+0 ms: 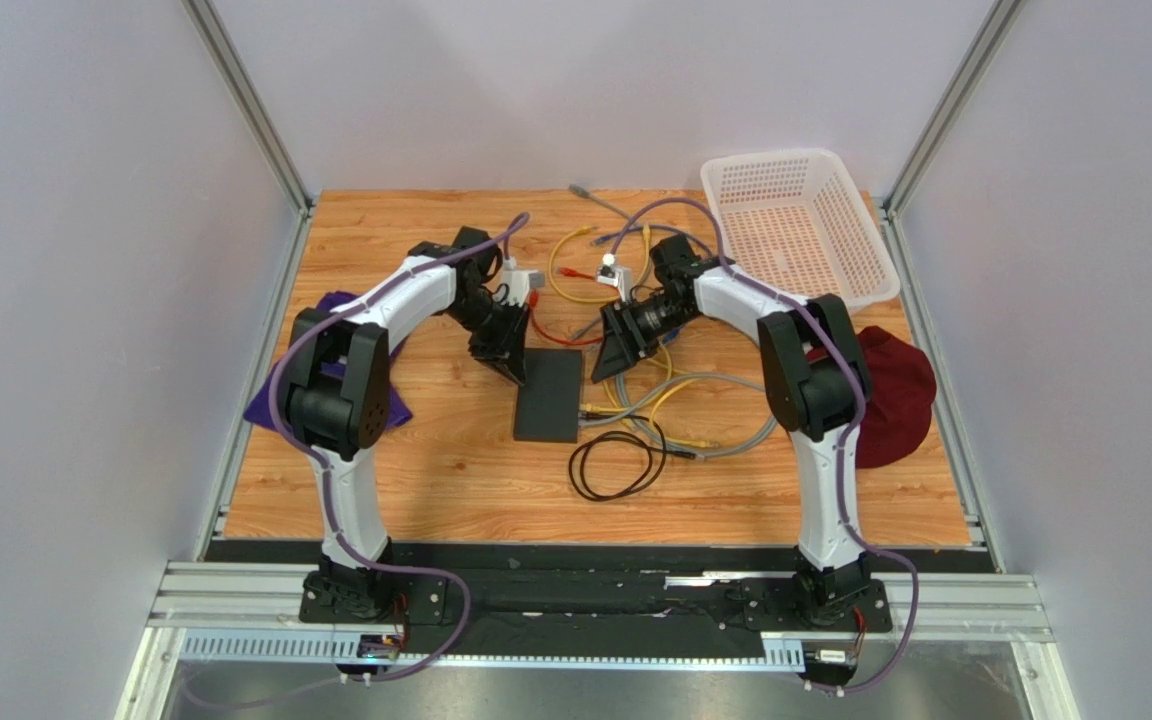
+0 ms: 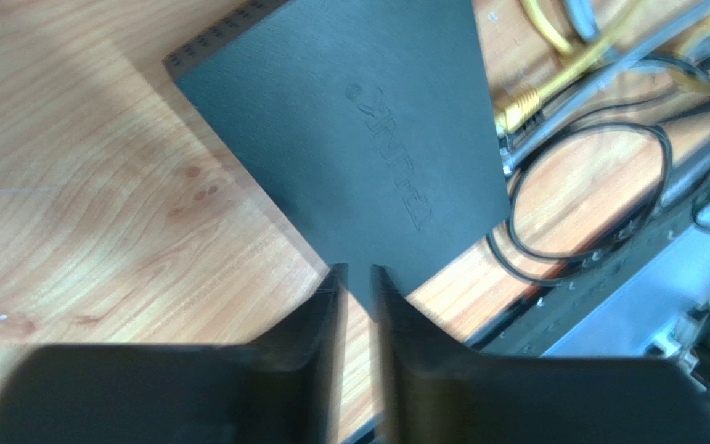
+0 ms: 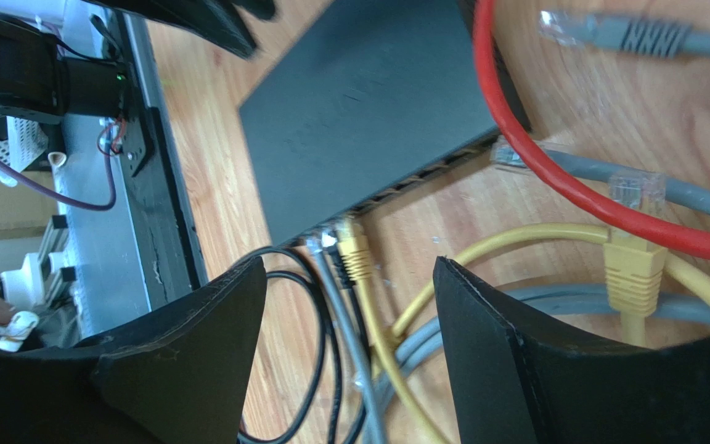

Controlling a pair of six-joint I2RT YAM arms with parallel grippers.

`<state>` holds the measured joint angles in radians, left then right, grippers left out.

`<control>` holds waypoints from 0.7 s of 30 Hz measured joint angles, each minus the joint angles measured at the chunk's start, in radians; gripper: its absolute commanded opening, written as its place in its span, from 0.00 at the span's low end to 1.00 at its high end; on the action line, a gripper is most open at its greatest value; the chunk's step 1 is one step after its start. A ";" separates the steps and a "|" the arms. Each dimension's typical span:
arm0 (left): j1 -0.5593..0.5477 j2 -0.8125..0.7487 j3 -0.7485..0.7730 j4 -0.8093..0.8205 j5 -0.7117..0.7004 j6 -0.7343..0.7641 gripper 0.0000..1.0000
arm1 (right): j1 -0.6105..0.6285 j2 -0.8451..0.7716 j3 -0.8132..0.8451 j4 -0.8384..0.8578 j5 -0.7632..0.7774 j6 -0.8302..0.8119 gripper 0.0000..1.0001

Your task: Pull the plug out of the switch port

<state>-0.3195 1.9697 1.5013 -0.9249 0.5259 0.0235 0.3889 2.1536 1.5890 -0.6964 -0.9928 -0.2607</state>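
Overhead, the switch (image 1: 549, 393) lies flat mid-tabletop (image 1: 432, 480), with the left pincer (image 1: 500, 360) at its 11 o'clock and the right pincer (image 1: 605, 353) at 1 o'clock. Left wrist: jaws narrowly apart, empty, above the switch's corner; the embossed lettering (image 2: 396, 157) on the lid is readable. Right wrist: jaws wide apart, empty, with a yellow plug (image 3: 354, 248) at the switch's socket edge.

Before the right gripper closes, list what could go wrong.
1. The yellow plug sits tight beside a grey cable at the edge of the switch; the open right gripper could pinch the wrong one.
2. The left gripper is only at a corner of the switch, so the switch may slide with the pull.
3. The red cable runs just behind the switch and could snag.
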 measured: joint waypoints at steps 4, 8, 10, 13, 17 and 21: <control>0.014 0.000 0.013 -0.014 0.103 0.010 0.00 | 0.024 0.053 0.014 -0.050 0.003 -0.029 0.66; 0.007 0.023 0.018 -0.013 0.161 0.010 0.00 | 0.050 0.055 0.015 -0.075 0.009 -0.055 0.64; 0.004 0.049 0.017 -0.008 0.169 0.007 0.00 | 0.059 0.056 0.015 -0.087 0.009 -0.071 0.63; -0.002 0.092 0.016 -0.002 0.169 0.003 0.00 | 0.061 0.072 0.028 -0.105 0.008 -0.085 0.61; -0.005 0.129 0.016 -0.002 0.166 -0.007 0.00 | 0.062 0.127 0.076 -0.131 -0.003 -0.081 0.59; -0.005 0.129 0.016 -0.006 0.166 -0.014 0.00 | 0.062 0.142 0.096 -0.148 -0.009 -0.078 0.56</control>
<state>-0.3248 2.0987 1.5177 -0.9306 0.6918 0.0097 0.4511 2.2951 1.6852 -0.8440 -1.0016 -0.3386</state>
